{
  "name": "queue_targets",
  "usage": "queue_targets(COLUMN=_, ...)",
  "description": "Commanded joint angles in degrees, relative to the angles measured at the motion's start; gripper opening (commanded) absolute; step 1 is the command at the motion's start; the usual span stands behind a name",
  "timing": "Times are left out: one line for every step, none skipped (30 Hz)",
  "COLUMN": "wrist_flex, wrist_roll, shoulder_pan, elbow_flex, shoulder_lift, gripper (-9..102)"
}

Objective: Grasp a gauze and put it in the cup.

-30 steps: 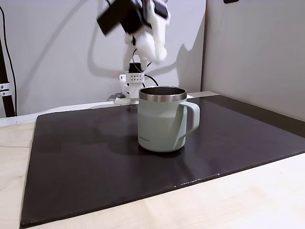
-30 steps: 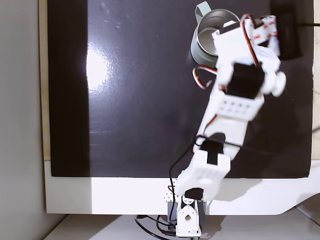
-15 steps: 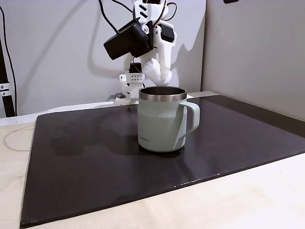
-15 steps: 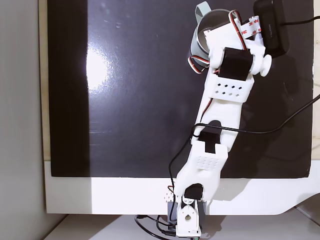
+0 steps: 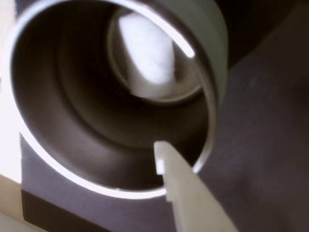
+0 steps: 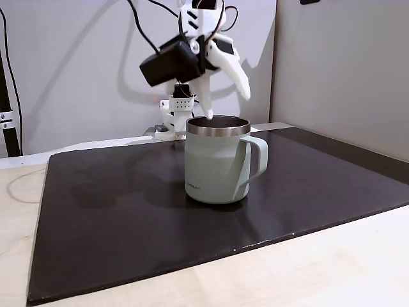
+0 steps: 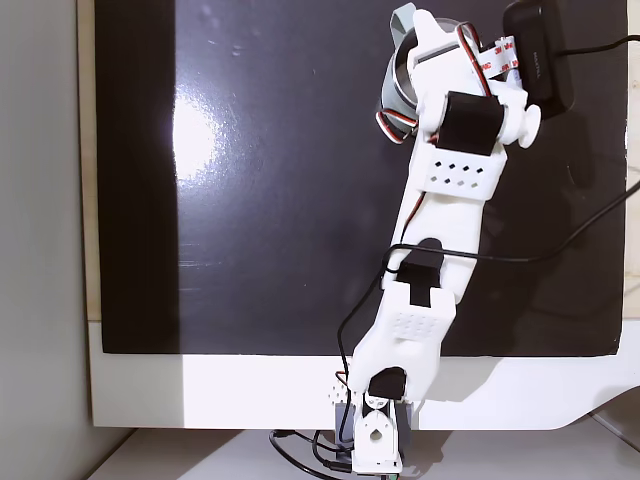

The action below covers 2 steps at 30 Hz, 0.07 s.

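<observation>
wrist view: cup [image 5: 120, 159], steel rim seen from above, interior dark; gauze [image 5: 147, 55] lies at the bottom, a white blurred lump toward the far wall. one white gripper finger [image 5: 186, 193] reaches in from the lower edge, its tip just over the near rim.

a fixed view, side on: cup [image 6: 214, 167] stands upright mid-mat, handle to the right of the picture. black mat [image 6: 115, 211] lies bare around the cup on all sides; pale tabletop [image 6: 307, 268] borders it in front. gripper [image 6: 227, 105] hangs just above the rim, fingers spread apart, nothing between them.

a fixed view, from above: arm [image 7: 440, 210] stretches from its base across the mat [image 7: 270, 180] and covers most of the cup [image 7: 397, 70], which sits near the far edge; wide free mat to the left of the picture.

change from half a second ago: fingers were closed on the gauze above the cup; now parted, gauze inside.
</observation>
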Motion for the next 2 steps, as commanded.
queue_targets(wrist_flex=0.2, wrist_roll=-0.4, shoulder_pan=0.7, elbow_flex=-0.2, shoulder_lift=4.7, gripper=40)
queue_targets(wrist_flex=0.2, wrist_roll=-0.4, shoulder_pan=0.7, elbow_flex=-0.1, shoulder_lift=4.7, gripper=40)
